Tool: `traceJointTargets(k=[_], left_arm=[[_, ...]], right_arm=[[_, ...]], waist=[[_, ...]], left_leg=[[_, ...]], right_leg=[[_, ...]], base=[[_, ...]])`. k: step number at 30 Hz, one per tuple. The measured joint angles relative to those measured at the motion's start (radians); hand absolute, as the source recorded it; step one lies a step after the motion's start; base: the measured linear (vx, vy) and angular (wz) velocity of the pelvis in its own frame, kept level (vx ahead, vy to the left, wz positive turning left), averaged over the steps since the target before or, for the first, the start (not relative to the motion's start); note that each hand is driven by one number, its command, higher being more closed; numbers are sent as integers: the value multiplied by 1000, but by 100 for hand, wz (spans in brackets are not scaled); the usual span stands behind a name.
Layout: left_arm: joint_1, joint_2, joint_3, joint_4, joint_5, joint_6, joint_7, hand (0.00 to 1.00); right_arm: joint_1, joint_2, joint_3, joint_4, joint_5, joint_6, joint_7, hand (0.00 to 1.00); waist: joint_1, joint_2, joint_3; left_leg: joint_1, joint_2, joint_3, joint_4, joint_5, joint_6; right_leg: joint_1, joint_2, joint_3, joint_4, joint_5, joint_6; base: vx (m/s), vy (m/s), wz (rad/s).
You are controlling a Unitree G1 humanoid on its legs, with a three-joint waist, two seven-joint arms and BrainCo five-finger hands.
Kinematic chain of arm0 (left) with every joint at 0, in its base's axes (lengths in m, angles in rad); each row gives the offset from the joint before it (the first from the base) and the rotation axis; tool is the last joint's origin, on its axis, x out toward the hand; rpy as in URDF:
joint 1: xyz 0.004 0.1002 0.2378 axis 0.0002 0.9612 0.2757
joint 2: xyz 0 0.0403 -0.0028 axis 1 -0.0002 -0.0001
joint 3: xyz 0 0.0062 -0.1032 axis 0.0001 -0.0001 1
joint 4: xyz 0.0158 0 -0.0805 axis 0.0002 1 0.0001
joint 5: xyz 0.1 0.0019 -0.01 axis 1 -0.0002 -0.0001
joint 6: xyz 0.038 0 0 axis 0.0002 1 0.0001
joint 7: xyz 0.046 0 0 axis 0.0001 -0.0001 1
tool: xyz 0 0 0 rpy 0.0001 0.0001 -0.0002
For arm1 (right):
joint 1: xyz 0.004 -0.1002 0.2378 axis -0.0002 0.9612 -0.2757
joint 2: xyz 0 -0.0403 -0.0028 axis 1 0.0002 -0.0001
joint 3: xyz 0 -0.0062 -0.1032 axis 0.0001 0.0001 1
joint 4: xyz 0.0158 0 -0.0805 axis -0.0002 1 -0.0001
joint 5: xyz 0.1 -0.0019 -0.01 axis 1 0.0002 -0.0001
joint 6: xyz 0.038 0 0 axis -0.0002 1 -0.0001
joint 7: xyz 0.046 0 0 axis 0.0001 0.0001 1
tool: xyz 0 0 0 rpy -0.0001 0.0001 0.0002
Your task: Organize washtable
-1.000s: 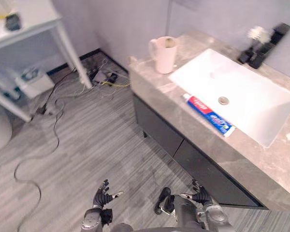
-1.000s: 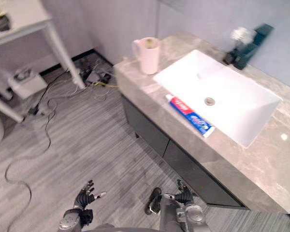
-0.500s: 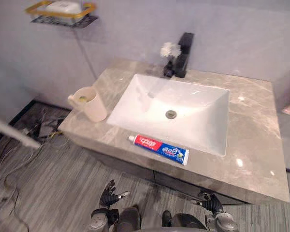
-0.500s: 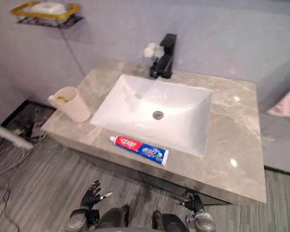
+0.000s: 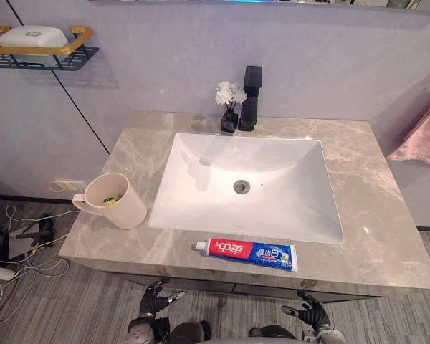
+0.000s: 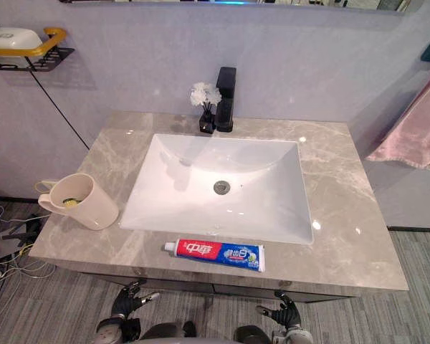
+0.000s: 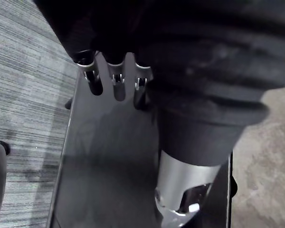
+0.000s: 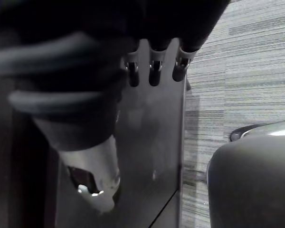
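Both the left hand [image 5: 155, 300] and right hand [image 5: 309, 314] hung at the bottom edge, fingers loosely spread, empty. The toothpaste tube [image 5: 248, 254] lay lower centre on the counter [image 5: 387, 215] beside the sink [image 5: 287, 197].

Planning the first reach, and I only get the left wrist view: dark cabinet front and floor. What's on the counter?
Observer: A toothpaste tube lies flat on the counter near its front edge, just in front of the sink.
Operator: Any cup for it?
Observer: A beige mug stands upright left of the sink, handle pointing left.
Operator: And the right hand?
Observer: The right hand hangs open below the counter's front edge, holding nothing.
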Motion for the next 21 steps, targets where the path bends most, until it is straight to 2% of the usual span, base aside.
traceJointTargets(k=[4,11,13,14,21], left_arm=[[-1,-9,-2,9,2,-1,0,0],[1,6,20,19,3,-3,1,0],[1,24,29,19,3,-3,1,0],[-25,73,99,19,4,-7,1,0],[-25,73,98,41,3,-7,2,0]], right_arm=[[-2,0,-22,33,1,-1,1,0],[-7,-4,-64,72,0,-4,1,0],[-8,-9,-73,86,0,-4,2,0],[-47,-58,-148,125,-2,4,4,0],[-48,-59,-148,139,-1,3,3,0]], waist=[[13,2,-11],[14,-8,-20],[15,-11,-21],[16,-23,-32],[15,-22,-32]], left_leg=[[25,-3,0,-58,33,6],[31,-19,-3,-137,80,3],[30,-21,-5,-136,80,5],[31,-54,-38,-66,21,39],[51,-52,-31,-82,26,38]], right_leg=[[10,-5,1,-37,33,1],[-6,-22,-16,-64,47,2],[-5,-26,-25,-67,48,2],[32,-56,-46,-67,15,20],[51,-56,-46,-82,20,18]], base=[[-100,19,-1],[-106,16,5],[-17,11,1],[0,0,0],[0,0,0]])
